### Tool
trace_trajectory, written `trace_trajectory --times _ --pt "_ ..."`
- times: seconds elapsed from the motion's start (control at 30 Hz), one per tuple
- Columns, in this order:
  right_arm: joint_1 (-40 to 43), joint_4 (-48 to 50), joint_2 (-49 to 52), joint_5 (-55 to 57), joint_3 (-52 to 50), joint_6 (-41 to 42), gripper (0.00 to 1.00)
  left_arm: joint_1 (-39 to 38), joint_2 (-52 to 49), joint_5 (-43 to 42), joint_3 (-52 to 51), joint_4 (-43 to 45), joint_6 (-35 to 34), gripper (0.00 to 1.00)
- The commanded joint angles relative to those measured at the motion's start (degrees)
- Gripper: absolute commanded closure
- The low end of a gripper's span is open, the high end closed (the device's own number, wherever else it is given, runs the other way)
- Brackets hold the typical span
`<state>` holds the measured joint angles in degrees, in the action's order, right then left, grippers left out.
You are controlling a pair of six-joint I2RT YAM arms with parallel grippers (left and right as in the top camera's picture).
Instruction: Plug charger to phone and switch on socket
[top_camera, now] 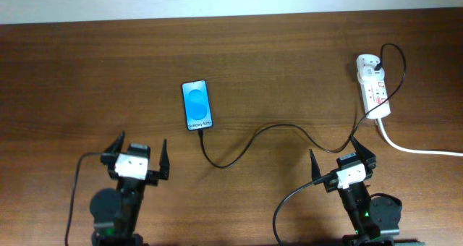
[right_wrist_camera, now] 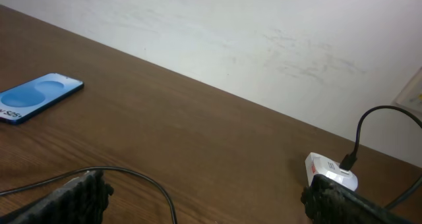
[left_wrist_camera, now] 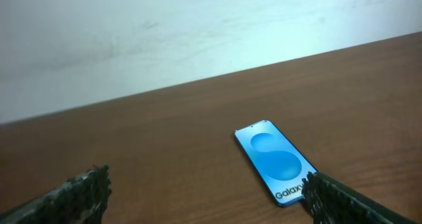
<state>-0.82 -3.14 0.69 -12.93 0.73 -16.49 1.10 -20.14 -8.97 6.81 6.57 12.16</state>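
Note:
The phone (top_camera: pixel 196 105) lies flat on the table with its blue screen up; it also shows in the left wrist view (left_wrist_camera: pixel 275 160) and in the right wrist view (right_wrist_camera: pixel 38 97). The thin black charger cable (top_camera: pixel 275 128) runs from the phone's near end, across the table, up to the white socket strip (top_camera: pixel 373 85) at the right. In the right wrist view the cable (right_wrist_camera: pixel 148 180) curves between the fingers and the socket (right_wrist_camera: pixel 330 172) sits beyond. My left gripper (top_camera: pixel 139 157) is open and empty, near of the phone. My right gripper (top_camera: pixel 343 160) is open and empty, near of the socket.
A thick white cord (top_camera: pixel 419 149) leads from the socket off to the right edge. A pale wall borders the table's far edge. Each arm's own black cable trails toward the near edge.

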Motion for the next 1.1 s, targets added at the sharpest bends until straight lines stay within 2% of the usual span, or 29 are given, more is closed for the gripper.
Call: trace_trajectory --times 0.0,0.07,0.27,0.37,1.07 --pt "0.24 -0.17 -0.50 -0.31 -0.42 0.68 0.02 -1.38 6.51 0.28 -4.68 0.09 2.93 0.01" --pt "0.24 -0.17 -0.50 -0.31 -0.42 0.68 0.01 -1.64 8.87 0.26 -6.27 -0.48 2.93 0.00" --pt "0.24 -0.17 -0.50 -0.31 -0.42 0.68 0.02 -1.70 16.24 1.53 -6.34 -10.64 2.93 0.01" --pt "0.24 -0.17 -0.50 -0.31 -0.42 0.68 0.02 -2.05 20.04 1.27 -6.29 -10.34 2.05 0.00" --pt "0.24 -0.17 -0.48 -0.31 -0.42 0.68 0.02 -2.19 19.85 1.31 -6.27 -10.54 2.08 0.01"
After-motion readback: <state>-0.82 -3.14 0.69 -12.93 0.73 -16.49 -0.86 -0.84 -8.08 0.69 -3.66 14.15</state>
